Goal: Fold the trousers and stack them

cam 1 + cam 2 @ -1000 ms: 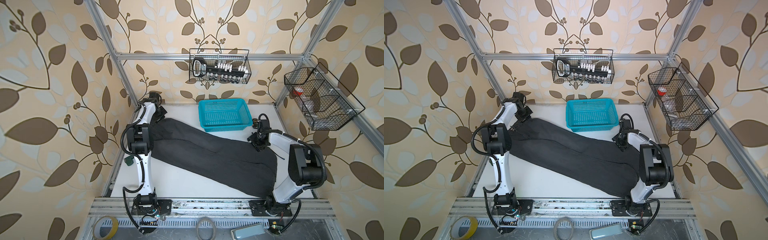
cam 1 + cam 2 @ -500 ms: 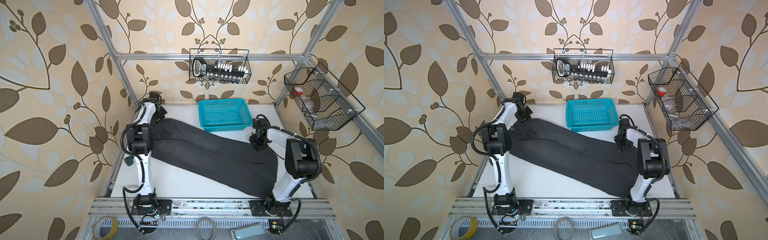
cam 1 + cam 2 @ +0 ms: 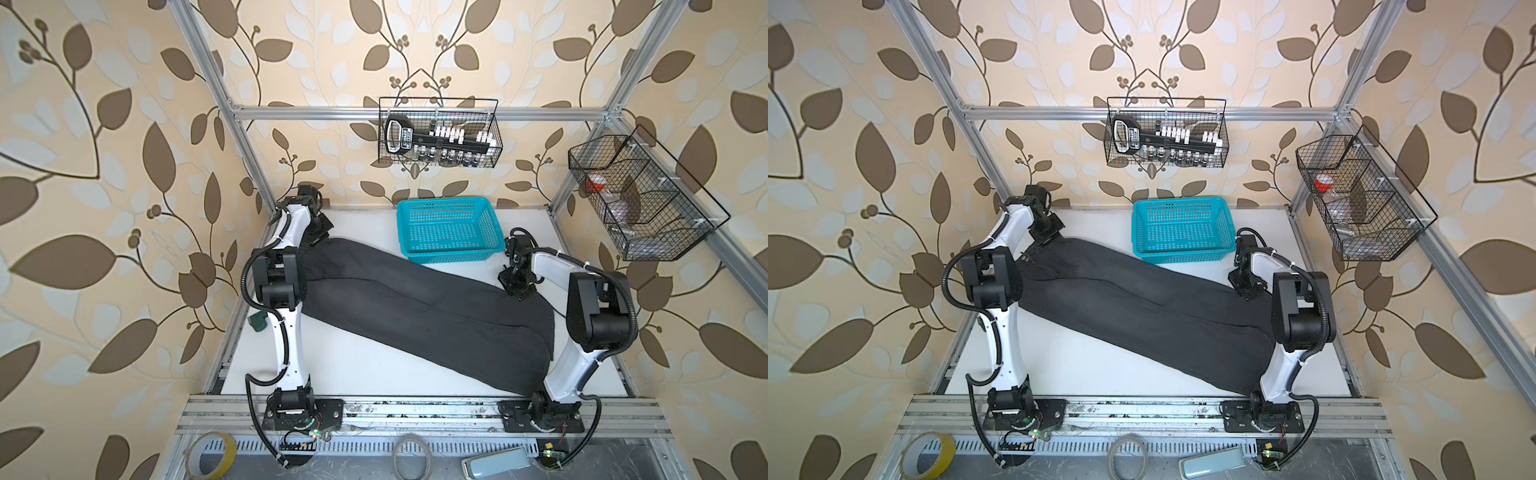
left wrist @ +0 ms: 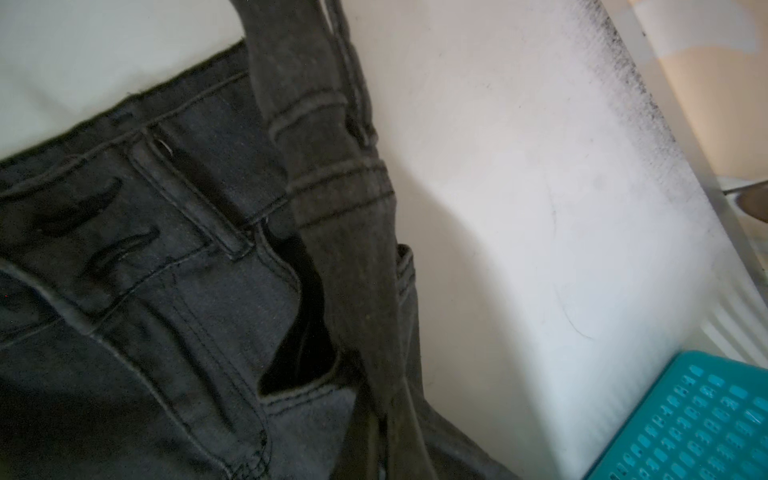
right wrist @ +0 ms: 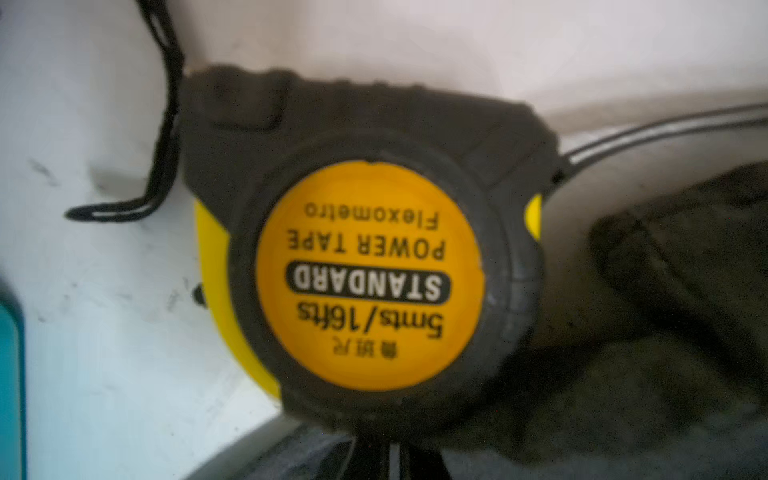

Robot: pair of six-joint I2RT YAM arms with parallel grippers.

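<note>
The dark trousers lie flat and slanted across the white table, waist at the far left and hems at the near right. At the waist corner my left gripper is shut on them. The left wrist view shows a strip of waistband pulled up from the trousers toward the camera. My right gripper is shut at the far edge of the leg end, apparently pinching trousers fabric. The grip itself is blurred.
A turquoise basket stands at the back, touching the trousers' far edge. A yellow-and-black tape measure lies on the table right in front of the right jaws. Two wire baskets hang on the walls.
The right gripper has closed at the trousers' far edge, and the right arm's elbow has swung inward. The left arm and the trousers have not moved.
</note>
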